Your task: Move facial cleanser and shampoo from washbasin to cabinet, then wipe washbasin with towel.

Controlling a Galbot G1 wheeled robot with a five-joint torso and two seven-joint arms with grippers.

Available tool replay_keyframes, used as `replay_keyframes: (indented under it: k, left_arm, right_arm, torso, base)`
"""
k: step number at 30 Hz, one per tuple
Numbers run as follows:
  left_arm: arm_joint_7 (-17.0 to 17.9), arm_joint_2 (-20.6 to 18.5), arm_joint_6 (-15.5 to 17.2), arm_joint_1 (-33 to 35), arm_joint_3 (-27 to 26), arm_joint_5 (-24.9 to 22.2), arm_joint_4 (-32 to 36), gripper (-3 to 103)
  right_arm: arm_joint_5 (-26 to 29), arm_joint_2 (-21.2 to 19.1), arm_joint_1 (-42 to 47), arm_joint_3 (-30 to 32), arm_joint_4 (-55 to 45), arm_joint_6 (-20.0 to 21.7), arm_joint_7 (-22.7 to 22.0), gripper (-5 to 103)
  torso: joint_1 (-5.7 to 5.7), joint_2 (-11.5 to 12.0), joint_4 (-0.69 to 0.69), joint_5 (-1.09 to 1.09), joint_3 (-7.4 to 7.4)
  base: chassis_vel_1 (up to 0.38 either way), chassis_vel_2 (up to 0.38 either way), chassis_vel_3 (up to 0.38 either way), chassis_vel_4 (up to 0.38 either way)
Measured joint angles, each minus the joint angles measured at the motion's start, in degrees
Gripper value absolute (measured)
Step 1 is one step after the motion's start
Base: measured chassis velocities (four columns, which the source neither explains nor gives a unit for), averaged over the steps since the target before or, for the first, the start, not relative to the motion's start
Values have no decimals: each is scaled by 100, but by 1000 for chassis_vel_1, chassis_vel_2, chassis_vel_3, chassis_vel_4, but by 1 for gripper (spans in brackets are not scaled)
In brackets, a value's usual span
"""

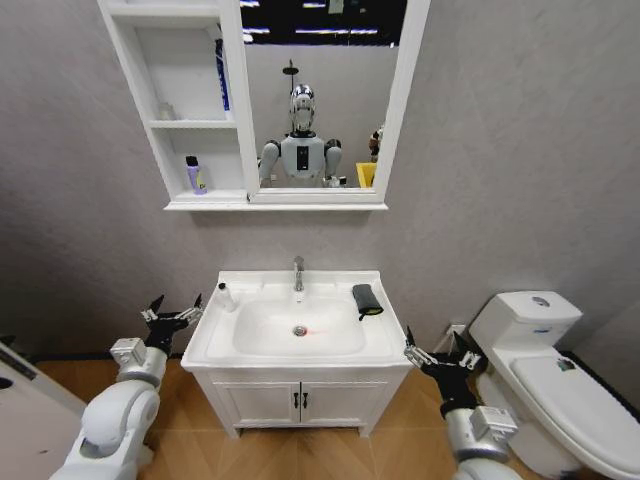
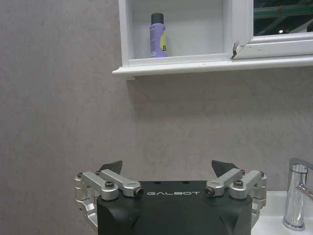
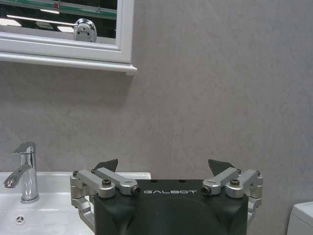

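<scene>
Left gripper (image 1: 172,314) and right gripper (image 1: 437,352) both empty, fingers spread wide, hanging off either flank of the washbasin (image 1: 385,345), nothing between the jaws. Cabinet (image 1: 160,125) sits high above and ahead of the left gripper; purple shampoo bottle (image 1: 195,175) already stands on its lower shelf, blue tube on the shelf above. Towel (image 1: 367,299) lies on the basin rim ahead of and inboard from the right gripper: soft, limp, light, so my call is to pinch it from above across the fold. Small white bottle (image 1: 226,296) just inboard of the left gripper, on the basin's left rim: likely the cleanser, light, rigid, slick plastic, tippy; take it mid-body
</scene>
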State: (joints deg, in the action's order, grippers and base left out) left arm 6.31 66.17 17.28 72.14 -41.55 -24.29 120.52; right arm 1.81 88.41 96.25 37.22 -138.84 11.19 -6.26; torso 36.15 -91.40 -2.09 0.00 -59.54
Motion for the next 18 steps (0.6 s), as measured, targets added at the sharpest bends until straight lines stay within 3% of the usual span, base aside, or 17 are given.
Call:
replay_keyframes:
  k: [11, 18]
  left_arm:
    - [-7, 43, -7, 33, -18, 30, -16, 100]
    - [-76, 275, -55, -10, 328, 344, -289, 100]
  right_arm:
    - [-21, 12, 16, -24, 30, -68, -69, 100]
    - [-38, 17, -23, -29, 57, -92, -111, 100]
  torso:
    - [6, 1, 0, 0, -2]
    - [1, 1, -1, 0, 0]
  base:
    - [-112, 115, 119, -117]
    - [-27, 39, 25, -35]
